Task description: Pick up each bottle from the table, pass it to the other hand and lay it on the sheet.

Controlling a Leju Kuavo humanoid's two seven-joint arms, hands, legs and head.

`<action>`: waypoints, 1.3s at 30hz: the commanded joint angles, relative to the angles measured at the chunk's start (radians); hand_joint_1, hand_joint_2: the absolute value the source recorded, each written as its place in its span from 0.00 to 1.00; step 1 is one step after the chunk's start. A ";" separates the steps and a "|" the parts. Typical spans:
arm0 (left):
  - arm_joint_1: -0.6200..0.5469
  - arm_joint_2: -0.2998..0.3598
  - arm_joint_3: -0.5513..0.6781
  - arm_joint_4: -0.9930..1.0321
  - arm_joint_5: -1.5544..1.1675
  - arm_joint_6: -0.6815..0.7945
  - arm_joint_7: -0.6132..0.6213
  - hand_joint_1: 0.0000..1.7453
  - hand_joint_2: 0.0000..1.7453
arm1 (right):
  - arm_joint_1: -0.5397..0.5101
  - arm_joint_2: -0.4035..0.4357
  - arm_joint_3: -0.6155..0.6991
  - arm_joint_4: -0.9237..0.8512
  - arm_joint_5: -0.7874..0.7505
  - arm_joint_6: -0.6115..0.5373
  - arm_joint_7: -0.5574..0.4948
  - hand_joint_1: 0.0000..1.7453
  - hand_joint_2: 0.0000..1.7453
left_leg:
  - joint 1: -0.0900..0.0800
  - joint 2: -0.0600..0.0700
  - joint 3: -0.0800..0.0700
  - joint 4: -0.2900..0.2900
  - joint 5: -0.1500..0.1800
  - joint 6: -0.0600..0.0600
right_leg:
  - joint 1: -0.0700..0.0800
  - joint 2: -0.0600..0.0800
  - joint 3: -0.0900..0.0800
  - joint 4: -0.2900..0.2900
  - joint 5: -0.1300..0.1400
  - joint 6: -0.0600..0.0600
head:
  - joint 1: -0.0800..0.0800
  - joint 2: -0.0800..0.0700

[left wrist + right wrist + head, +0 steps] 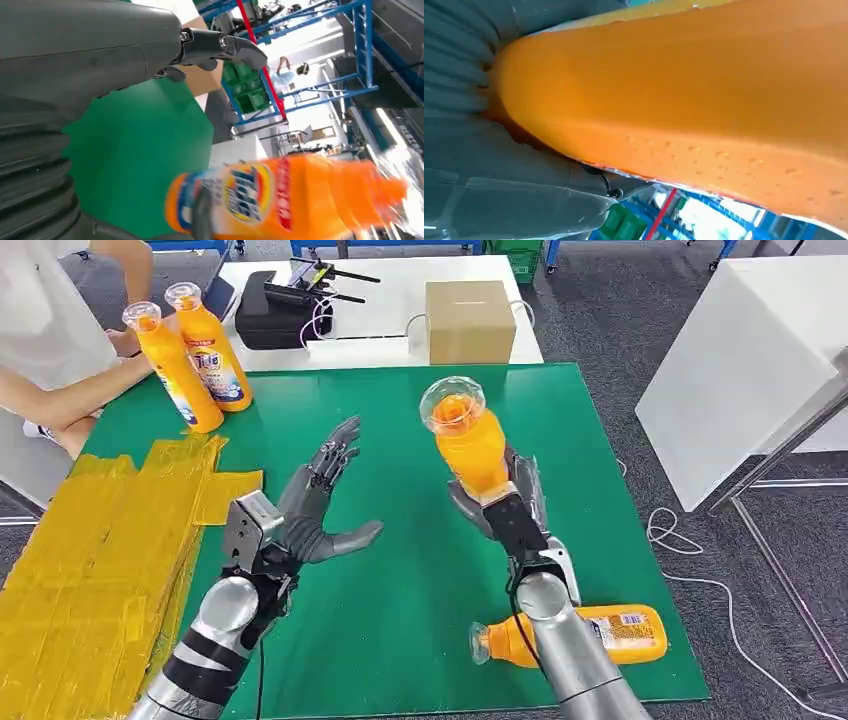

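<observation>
**Bottle raised for the hand-over above the green surface**

I have the right hand (500,502) wrapped around an orange bottle (468,445), held upright above the middle of the green surface (400,620), clear cap uppermost. The left hand (318,510) waits beside it, holding nothing, palm turned toward the bottle and fingers spread wide, a gap between the two. By my reading this is the passing step: lifted, but not yet given across. Next I must bring the bottle into the left palm, close those fingers round its body before the right lets go, then carry it to the yellow sheet (90,550) along the surface's left edge. A second bottle (600,635) lies on its side near the front right corner, under my right forearm. Two more bottles (195,360) stand at the far left corner, close to a seated person's arm (70,400).
</observation>
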 commanded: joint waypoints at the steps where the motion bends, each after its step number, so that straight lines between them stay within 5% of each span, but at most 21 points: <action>1: -0.019 0.005 -0.053 0.001 0.010 -0.003 -0.005 0.00 1.00 | -0.079 0.020 0.088 0.140 0.000 0.025 0.004 1.00 1.00 | 0.004 0.001 0.009 -0.002 -0.003 -0.002 | 0.004 0.001 0.010 -0.004 -0.001 0.001 | 0.000 0.000; 22: -0.088 -0.004 -0.026 0.098 0.148 -0.071 0.016 0.00 1.00 | -0.117 0.104 0.299 0.203 0.100 0.017 -0.031 1.00 1.00 | 0.001 0.000 0.002 0.000 -0.001 -0.001 | 0.001 0.000 0.001 0.000 0.000 0.000 | 0.000 0.000; 39: -0.082 -0.037 0.092 0.130 0.273 -0.107 -0.022 0.00 1.00 | -0.137 0.062 0.491 0.216 0.235 0.059 -0.001 1.00 1.00 | 0.002 -0.001 0.004 -0.001 -0.001 -0.001 | 0.003 -0.002 0.004 -0.002 -0.001 0.000 | 0.001 0.000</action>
